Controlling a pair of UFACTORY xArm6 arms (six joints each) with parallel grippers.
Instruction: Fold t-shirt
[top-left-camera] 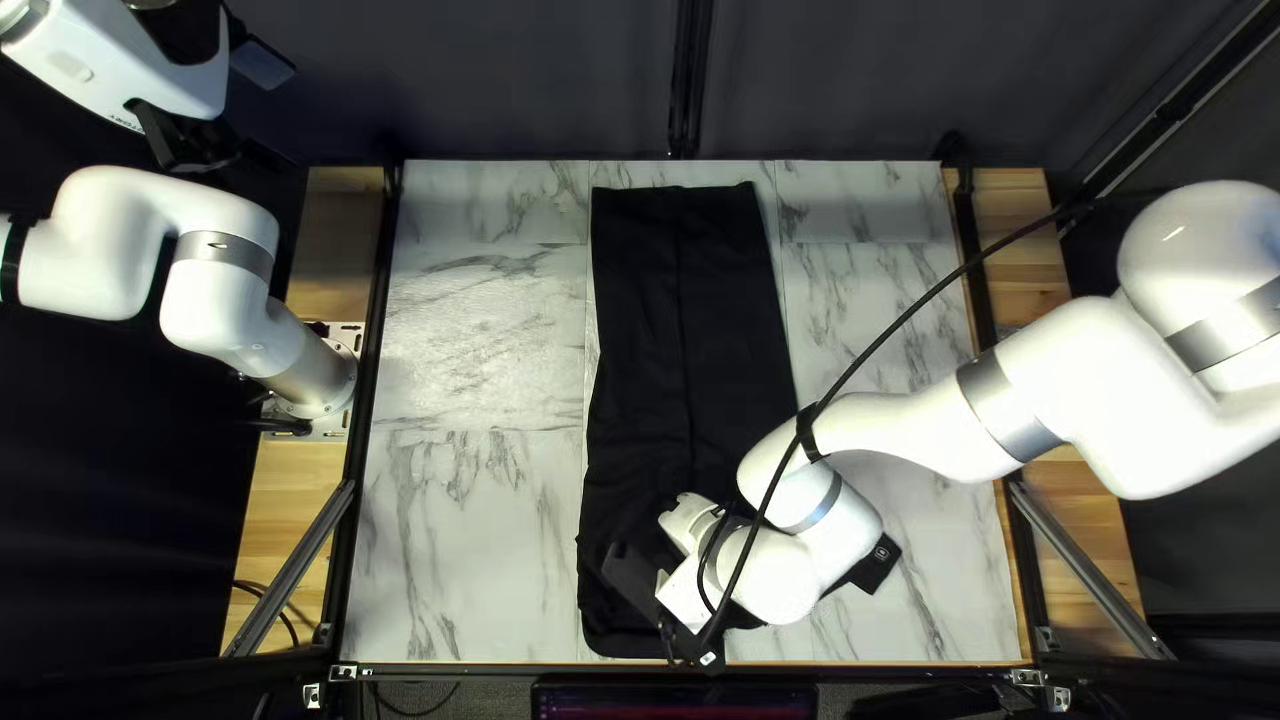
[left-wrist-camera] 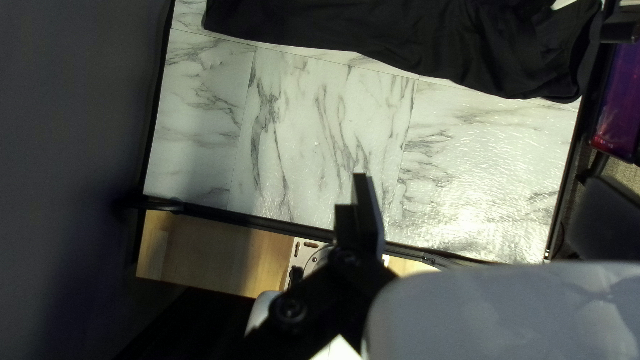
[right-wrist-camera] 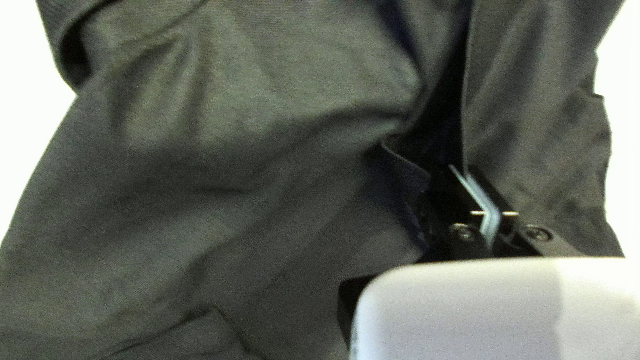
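Clerk: Entry one, right end effector (right-wrist-camera: pixel 442 150). Condition?

Checker: Clenched. Both black fingers (right-wrist-camera: pixel 440 200) are pressed together, with a fold of the t-shirt (right-wrist-camera: pixel 225 175) pinched at their tips. Cloth is bunched around them on both sides. Location: the garment's near end, close to the worktop's (top-left-camera: pixel 480 400) near edge.

Clerk: Entry two, left end effector (left-wrist-camera: pixel 390 200)?

Checker: Released, grasping nothing, touching nothing. It is held high off the worktop's left side. One black finger (left-wrist-camera: pixel 362 200) shows, with bare marble-patterned surface beyond it.

Clerk: Entry three, t-shirt?

Checker: Black, folded into one long narrow strip, with a sleeve still sticking out to the right at the near end. It lies down the worktop's middle, from far edge to near edge. The far end is flat; the near end is rumpled under the right arm (top-left-camera: pixel 1000 420).

Clerk: Entry four, markings?

Checker: Small dark print on the left arm's white casing (top-left-camera: pixel 120 120), too small to read. The cloth shows a small light mark beside the right arm in the top left view.
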